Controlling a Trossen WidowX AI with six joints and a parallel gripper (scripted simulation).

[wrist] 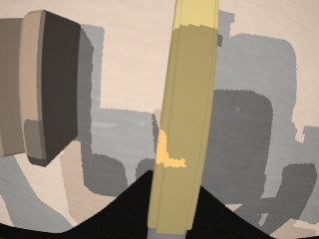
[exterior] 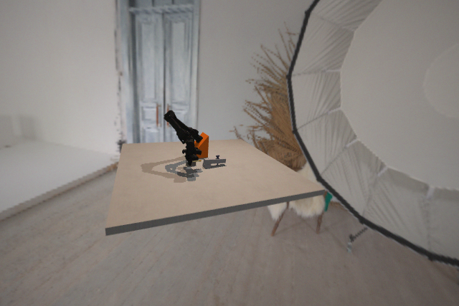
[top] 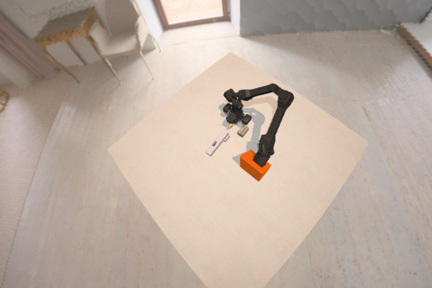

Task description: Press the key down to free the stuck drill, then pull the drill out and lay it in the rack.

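My gripper (top: 233,119) (exterior: 190,162) (wrist: 165,179) is shut on the drill (top: 229,126) (wrist: 189,115), a long yellow rod that runs up the middle of the wrist view, held above the table (top: 209,225) (exterior: 222,191). The drill is out of the white housing block (top: 219,139) (exterior: 211,163), which lies just in front of the gripper with its small dark key (top: 213,144) (exterior: 218,156) on top. The rack (top: 242,131) (wrist: 50,85), a small tan and brown block, sits close beside the drill, at the left of the wrist view.
The arm's orange base (top: 254,168) (exterior: 203,145) stands on the table behind the rack. The arm and gripper cast grey shadows on the table top around the drill. A chair and a side table stand far off on the floor.
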